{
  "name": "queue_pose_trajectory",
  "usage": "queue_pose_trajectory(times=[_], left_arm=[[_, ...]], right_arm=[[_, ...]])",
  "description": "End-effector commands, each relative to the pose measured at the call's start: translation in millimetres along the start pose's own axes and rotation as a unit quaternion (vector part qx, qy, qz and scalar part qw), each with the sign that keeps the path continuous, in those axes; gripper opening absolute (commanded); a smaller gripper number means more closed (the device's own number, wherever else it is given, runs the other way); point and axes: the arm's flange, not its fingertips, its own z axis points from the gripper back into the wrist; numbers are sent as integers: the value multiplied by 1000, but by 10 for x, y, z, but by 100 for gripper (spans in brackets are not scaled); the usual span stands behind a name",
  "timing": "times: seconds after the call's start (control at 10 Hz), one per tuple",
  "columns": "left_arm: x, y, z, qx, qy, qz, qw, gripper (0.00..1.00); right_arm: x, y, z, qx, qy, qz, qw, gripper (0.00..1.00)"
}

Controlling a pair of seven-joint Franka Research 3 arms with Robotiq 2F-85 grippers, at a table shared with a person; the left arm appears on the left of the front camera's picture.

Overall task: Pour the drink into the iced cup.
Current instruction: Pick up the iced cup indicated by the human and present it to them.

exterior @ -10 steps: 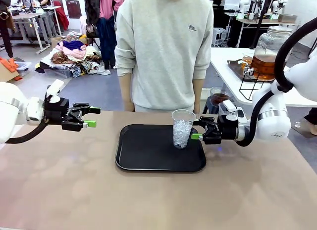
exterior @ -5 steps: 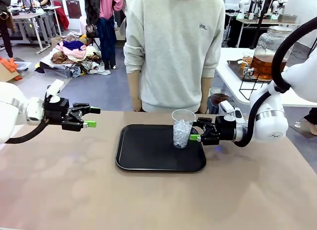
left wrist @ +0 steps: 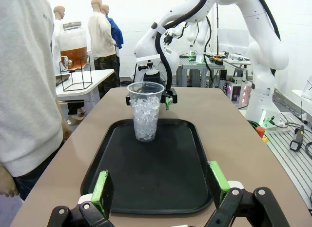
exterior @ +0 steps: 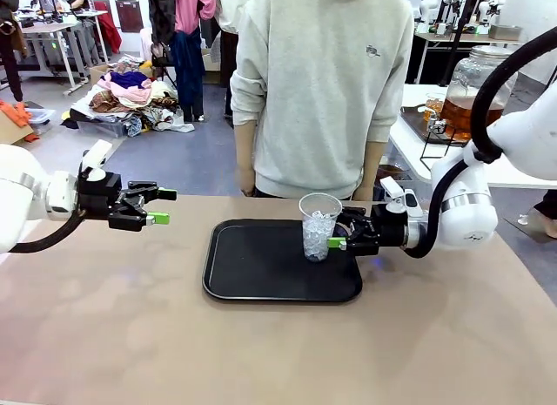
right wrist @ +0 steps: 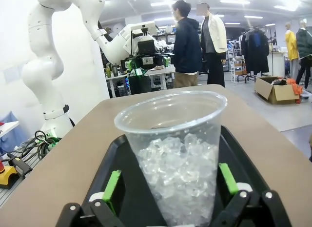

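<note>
A clear plastic cup mostly full of white ice stands on a black tray, toward the tray's far right. My right gripper is open, and the cup stands between its green pads at its lower half, which they do not squeeze. Well left of the tray, my left gripper hovers open with nothing in it, facing the cup. The amber-brown drink sits in a large glass jar on a side table behind my right arm.
A person in a light grey sweatshirt stands at the far edge just behind the tray, with both arms hanging down. The jar rests on a black wire stand. Bare tabletop stretches in front of the tray.
My right gripper has slid left until its open fingers straddle the cup. The person has stepped toward picture right. My left arm has stayed still.
</note>
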Motion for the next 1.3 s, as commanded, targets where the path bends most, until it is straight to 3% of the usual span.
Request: queue_pose_trajectory(times=[0.0,1.2], left_arm=[[18,7,-9,1,-3,0,1000,100],[18,7,-9,1,-3,0,1000,100]], right_arm=[[21,-98,-166,-9,3,-13,1000,100],[13,-212,-482,-31,-1,-47,998,100]])
